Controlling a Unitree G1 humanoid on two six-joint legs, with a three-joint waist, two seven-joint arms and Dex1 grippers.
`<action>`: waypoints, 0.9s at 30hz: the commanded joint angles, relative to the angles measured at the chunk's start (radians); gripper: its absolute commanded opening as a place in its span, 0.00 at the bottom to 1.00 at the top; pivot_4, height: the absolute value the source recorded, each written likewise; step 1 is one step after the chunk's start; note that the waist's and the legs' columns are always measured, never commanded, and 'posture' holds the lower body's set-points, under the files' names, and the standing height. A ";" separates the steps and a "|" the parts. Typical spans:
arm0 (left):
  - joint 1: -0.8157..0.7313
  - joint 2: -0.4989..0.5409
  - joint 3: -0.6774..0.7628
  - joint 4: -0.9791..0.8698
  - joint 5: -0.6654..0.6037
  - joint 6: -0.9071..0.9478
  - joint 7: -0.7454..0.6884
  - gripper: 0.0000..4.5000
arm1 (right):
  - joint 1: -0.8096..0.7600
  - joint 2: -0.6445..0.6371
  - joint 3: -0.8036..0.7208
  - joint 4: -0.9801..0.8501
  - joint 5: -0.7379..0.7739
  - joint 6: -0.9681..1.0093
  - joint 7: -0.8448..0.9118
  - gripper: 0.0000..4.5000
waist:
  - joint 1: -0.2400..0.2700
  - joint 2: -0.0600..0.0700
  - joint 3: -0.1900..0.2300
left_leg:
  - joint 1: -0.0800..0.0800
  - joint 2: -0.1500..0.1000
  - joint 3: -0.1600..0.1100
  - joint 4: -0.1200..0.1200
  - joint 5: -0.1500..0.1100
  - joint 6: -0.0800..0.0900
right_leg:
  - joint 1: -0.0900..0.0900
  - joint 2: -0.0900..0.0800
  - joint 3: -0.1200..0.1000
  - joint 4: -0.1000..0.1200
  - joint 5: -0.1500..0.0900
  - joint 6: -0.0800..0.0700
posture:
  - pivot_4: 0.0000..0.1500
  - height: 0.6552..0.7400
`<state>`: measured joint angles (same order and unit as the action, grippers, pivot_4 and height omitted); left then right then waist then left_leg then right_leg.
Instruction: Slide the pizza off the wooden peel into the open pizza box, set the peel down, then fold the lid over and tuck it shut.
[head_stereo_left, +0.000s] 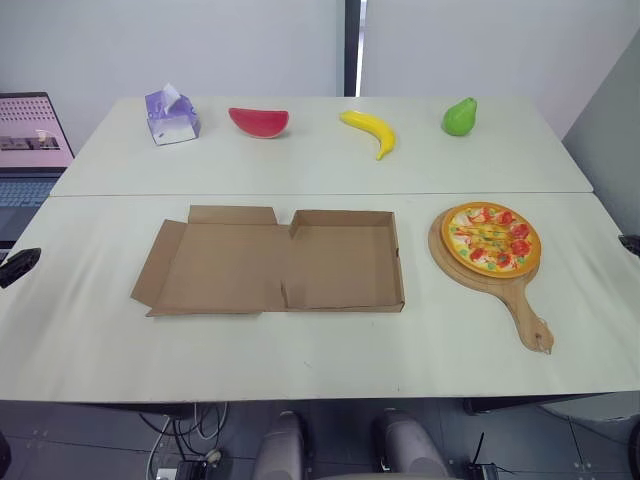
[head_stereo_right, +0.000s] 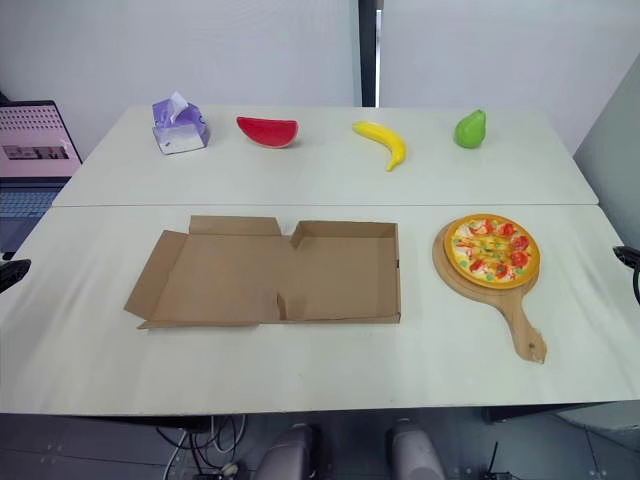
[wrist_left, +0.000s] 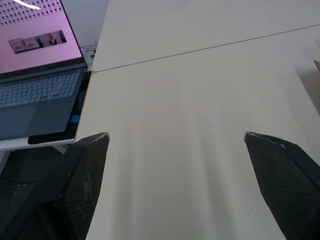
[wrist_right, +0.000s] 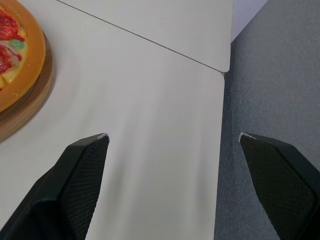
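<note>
A pizza with red and green toppings lies on a round wooden peel, handle toward the table's front, at the right of the near table. An open cardboard pizza box lies flat in the middle, its lid spread out to the left. My left gripper hovers open over the bare table at the far left edge, its tip just in view. My right gripper is open at the table's right edge, a little right of the pizza, holding nothing.
On the far table stand a purple tissue pack, a watermelon slice, a banana and a green pear. A laptop sits left of the tables. A seam joins the two tables. A grey partition stands beyond the right edge.
</note>
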<state>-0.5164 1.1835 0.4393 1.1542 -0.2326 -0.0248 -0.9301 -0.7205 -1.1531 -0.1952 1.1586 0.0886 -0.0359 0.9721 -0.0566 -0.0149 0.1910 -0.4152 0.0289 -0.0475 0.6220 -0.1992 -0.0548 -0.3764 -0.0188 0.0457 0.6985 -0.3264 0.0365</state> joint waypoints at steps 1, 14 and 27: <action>-0.007 0.043 0.002 0.010 0.009 -0.024 0.008 1.00 | -0.014 -0.025 -0.014 -0.001 -0.004 -0.012 -0.012 0.99 | 0.000 0.000 0.000 | 0.000 0.000 0.000 0.000 0.000 0.000 | 0.000 0.000 0.000 0.000 0.000 0.000 | 1.00 1.00; -0.031 0.035 -0.002 0.034 0.021 -0.038 0.024 1.00 | -0.004 -0.021 -0.023 -0.008 0.007 -0.003 -0.025 0.99 | 0.000 0.000 0.000 | 0.000 0.000 0.000 0.000 0.000 0.000 | 0.000 0.000 0.000 0.000 0.000 0.000 | 1.00 1.00; -0.112 0.016 -0.014 -0.015 0.007 -0.021 -0.012 1.00 | 0.062 -0.011 -0.047 -0.074 0.039 0.025 0.004 0.99 | 0.005 0.000 0.000 | 0.000 0.000 -0.001 0.001 0.000 0.000 | 0.001 0.000 -0.001 0.000 0.000 0.000 | 1.00 1.00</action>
<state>-0.5999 1.1825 0.4328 1.1827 -0.2181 -0.0462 -0.9220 -0.6634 -1.1512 -0.2147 1.1278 0.1030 -0.0121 0.9648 -0.0513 -0.0150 0.1910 -0.4156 0.0284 -0.0480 0.6235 -0.1992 -0.0548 -0.3756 -0.0188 0.0450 0.6989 -0.3263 0.0366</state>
